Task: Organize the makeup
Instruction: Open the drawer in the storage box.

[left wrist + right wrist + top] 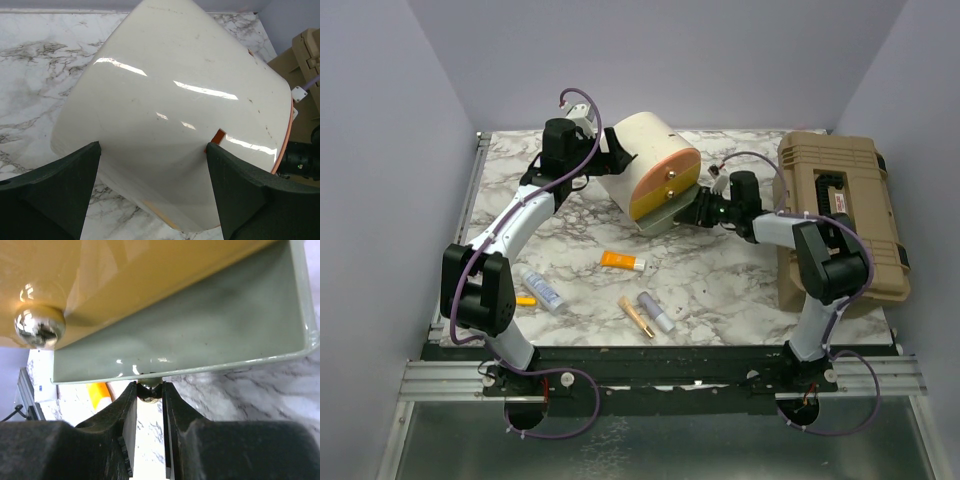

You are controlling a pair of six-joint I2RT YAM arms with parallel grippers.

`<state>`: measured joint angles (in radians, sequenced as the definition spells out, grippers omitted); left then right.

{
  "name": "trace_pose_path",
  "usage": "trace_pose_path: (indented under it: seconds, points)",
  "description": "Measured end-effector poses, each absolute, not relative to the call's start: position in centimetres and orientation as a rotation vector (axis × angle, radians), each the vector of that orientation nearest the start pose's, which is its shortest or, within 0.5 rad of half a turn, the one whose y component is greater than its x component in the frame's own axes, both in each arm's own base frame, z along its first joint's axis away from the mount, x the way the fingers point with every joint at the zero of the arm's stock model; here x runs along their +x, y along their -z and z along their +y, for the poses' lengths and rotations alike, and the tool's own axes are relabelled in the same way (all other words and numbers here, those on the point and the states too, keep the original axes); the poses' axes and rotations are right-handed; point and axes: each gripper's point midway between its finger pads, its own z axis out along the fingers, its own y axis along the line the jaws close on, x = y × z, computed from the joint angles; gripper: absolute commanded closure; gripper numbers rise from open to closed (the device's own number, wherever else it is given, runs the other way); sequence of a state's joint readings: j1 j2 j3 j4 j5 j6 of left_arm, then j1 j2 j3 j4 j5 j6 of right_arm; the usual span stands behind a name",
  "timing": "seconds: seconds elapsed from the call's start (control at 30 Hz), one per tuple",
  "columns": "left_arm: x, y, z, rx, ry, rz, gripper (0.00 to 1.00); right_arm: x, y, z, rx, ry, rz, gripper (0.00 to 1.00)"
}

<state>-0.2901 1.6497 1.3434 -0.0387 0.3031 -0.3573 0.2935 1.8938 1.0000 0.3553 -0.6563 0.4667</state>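
The cream-and-orange round case (650, 165) stands tilted at the back of the marble table. My left gripper (615, 150) clamps its cream body (170, 100) from behind, one finger on each side. A grey-green drawer (200, 335) sticks out low on the case's orange front. My right gripper (149, 387) is shut on that drawer's small metal knob (149, 391). The makeup lies loose on the near table: an orange tube (622, 261), a whitish tube (543, 290), a yellow pen (525, 300), a gold tube (636, 316) and a lilac tube (656, 312).
A big tan toolbox (840, 210) lies closed along the right edge, close behind my right arm. A second shiny knob (39, 325) sits on the case's orange front. Grey walls close in the table on both sides and at the back.
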Motion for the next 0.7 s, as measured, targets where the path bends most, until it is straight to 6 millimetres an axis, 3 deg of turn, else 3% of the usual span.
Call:
trace_pose_path:
  seconds: [0.33, 0.7]
  points:
    - [46.3, -24.3, -20.7, 0.142, 0.721, 1.962, 0.12, 37.4, -7.6, 22.5, -0.196, -1.006, 2.206, 0.81]
    - [46.2, -24.3, -20.7, 0.142, 0.721, 1.962, 0.12, 36.3, -7.5, 21.8, -0.206, -0.977, 2.190, 0.81]
